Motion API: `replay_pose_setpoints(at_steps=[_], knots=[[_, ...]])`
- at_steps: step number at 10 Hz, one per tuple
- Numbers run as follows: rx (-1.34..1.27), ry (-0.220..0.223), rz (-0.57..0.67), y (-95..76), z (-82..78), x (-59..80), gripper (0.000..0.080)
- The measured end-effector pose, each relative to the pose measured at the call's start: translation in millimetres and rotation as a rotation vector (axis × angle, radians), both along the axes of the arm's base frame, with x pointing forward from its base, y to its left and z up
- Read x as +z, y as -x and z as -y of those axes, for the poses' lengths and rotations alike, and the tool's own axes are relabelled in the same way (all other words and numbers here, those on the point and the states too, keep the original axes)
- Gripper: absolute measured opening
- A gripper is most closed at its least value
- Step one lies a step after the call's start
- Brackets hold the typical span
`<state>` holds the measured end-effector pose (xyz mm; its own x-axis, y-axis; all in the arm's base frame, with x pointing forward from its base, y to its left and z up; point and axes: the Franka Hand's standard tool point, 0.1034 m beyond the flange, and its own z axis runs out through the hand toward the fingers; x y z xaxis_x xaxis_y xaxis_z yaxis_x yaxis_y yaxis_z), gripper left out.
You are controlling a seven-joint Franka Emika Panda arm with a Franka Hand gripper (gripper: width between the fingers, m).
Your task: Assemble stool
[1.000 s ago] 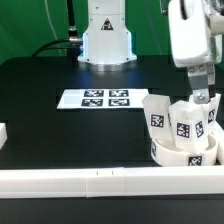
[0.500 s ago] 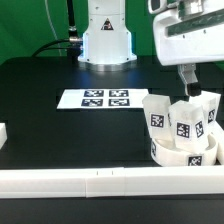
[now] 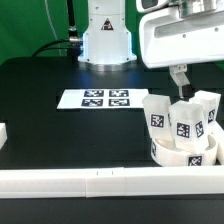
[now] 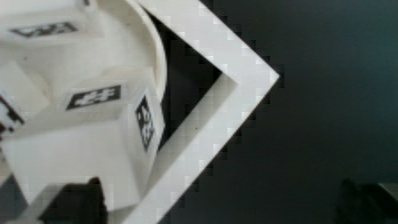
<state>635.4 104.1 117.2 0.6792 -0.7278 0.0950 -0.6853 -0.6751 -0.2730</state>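
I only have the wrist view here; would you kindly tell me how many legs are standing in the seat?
Observer: Three legs stand upright in the round seat.
Operator: Thank you. Where is the tool relative to them?
Observer: The tool hangs close over the legs' tops.
Operator: And the marker board?
Observer: The marker board lies flat, apart from the seat, toward the exterior view's left.

three tagged legs (image 3: 180,118) upright on the round seat (image 3: 183,153), gripper (image 3: 181,84) just above
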Motion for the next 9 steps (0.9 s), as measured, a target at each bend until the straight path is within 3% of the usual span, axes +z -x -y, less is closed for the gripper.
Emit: replay_pose_setpoints(at_steps=[2, 3, 5, 9], knots=[[0.373, 0.134, 0.029, -0.5, 5.8, -0.3, 0.0649], [0.505, 0.176, 0.031, 0.7, 4.6, 0.4, 0.0649], [0.762, 0.227, 0.009, 7.5, 7.4, -2.1, 0.0649], [1.017, 0.309, 0.025, 6.3, 14.3, -2.8, 0.0649]])
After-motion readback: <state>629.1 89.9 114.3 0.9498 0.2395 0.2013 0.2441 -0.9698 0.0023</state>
